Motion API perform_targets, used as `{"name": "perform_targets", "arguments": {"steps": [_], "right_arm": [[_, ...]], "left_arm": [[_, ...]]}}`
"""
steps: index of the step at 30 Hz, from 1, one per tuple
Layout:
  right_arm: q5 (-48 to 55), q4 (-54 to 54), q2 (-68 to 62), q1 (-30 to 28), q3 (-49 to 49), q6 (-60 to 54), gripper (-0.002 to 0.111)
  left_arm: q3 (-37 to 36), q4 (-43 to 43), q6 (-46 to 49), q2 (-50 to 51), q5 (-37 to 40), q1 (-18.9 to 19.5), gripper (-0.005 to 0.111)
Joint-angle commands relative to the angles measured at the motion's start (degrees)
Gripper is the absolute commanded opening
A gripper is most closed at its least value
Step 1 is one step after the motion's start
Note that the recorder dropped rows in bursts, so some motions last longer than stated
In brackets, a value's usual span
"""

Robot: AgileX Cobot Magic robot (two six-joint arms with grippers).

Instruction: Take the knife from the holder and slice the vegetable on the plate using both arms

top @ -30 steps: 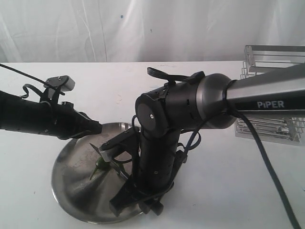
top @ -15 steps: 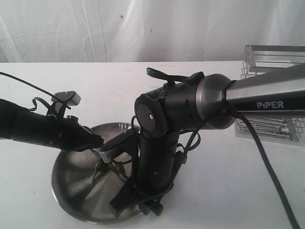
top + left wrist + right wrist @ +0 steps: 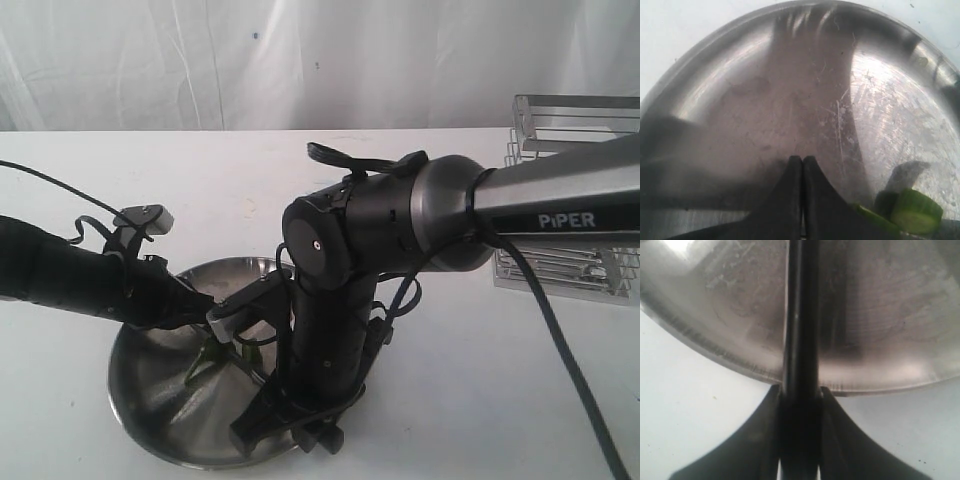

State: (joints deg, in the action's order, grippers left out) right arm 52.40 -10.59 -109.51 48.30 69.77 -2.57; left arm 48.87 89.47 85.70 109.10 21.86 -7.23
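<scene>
I see a white table (image 3: 230, 190) filling mid & lower frame, w/ a pale wrinkled backdrop curtain (image 3: 300, 60) across the top of the ext. view behind it.

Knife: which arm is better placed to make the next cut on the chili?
Right. The right gripper is shut on the knife, its handle running out over the plate. The left gripper is closed and empty, beside the chili, so it likely suits steadying.
</scene>
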Motion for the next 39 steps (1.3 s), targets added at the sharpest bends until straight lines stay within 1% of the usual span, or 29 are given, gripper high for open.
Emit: {"name": "perform_targets", "arguments": {"steps": [1,6,10,16,18,19,21,22,24,26,27,31,33,34,36,39], "right_arm": [[-0.9,0.0,0.0,-0.1,0.2,0.4,0.0],[-1.8,0.0,0.0,-0.1,0.2,1.7,0.0],[-2.2,0.0,0.0,-0.1,0.2,2.1,0.0],[-2.2,-0.1,0.0,-0.1,0.2,2.9,0.0],[-2.2,-0.1,0.0,-0.1,0.2,2.9,0.0],[-2.2,-0.1,0.0,-0.1,0.2,2.9,0.0],[-2.2,-0.1,0.0,-0.1,0.2,2.9,0.0],[-2.2,-0.1,0.0,-0.1,0.2,2.9,0.0],[-2.2,-0.1,0.0,-0.1,0.2,3.0,0.0],[-2.2,-0.1,0.0,-0.1,0.2,3.5,0.0],[-2.2,-0.1,0.0,-0.1,0.2,3.9,0.0],[-2.7,-0.1,0.0,-0.1,0.2,3.8,0.0],[-2.7,-0.1,0.0,-0.1,0.2,3.8,0.0],[-2.7,-0.1,0.0,-0.1,0.2,3.8,0.0],[-2.8,-0.1,0.0,-0.1,0.2,3.8,0.0],[-2.8,-0.1,0.0,-0.1,0.2,3.8,0.0]], "left_arm": [[-0.2,-4.1,-1.2,0.5,0.8,0.2,0.0],[-0.5,-12.2,-8.0,0.5,1.2,0.2,0.0],[-0.8,-11.5,-7.5,0.5,-0.4,0.2,0.0],[4.0,-10.4,-7.5,-3.2,-0.5,0.3,0.0],[4.9,-10.4,-7.5,-6.8,0.8,0.3,0.0],[4.8,-12.1,-7.5,-8.8,2.9,0.3,0.0],[2.9,-14.2,-7.6,-10.5,6.3,0.3,0.0],[1.7,-14.2,-7.6,-10.8,6.2,0.3,0.0],[-2.0,-12.8,-7.6,-10.3,0.5,0.2,0.0],[-3.0,-12.1,-7.2,-9.0,-5.0,0.2,0.0],[-3.0,-12.1,-6.8,-8.1,-5.9,0.2,0.0],[-2.9,-12.0,-6.0,-5.0,-5.3,0.2,0.0],[-1.6,-12.0,-6.2,-5.7,-4.3,0.2,0.0],[-0.3,-11.5,-6.2,-6.8,-1.5,0.2,0.0],[0.7,-10.2,-5.9,-8.3,1.6,0.2,0.0],[0.8,-7.7,-3.3,-8.0,1.5,0.2,0.0]]}}
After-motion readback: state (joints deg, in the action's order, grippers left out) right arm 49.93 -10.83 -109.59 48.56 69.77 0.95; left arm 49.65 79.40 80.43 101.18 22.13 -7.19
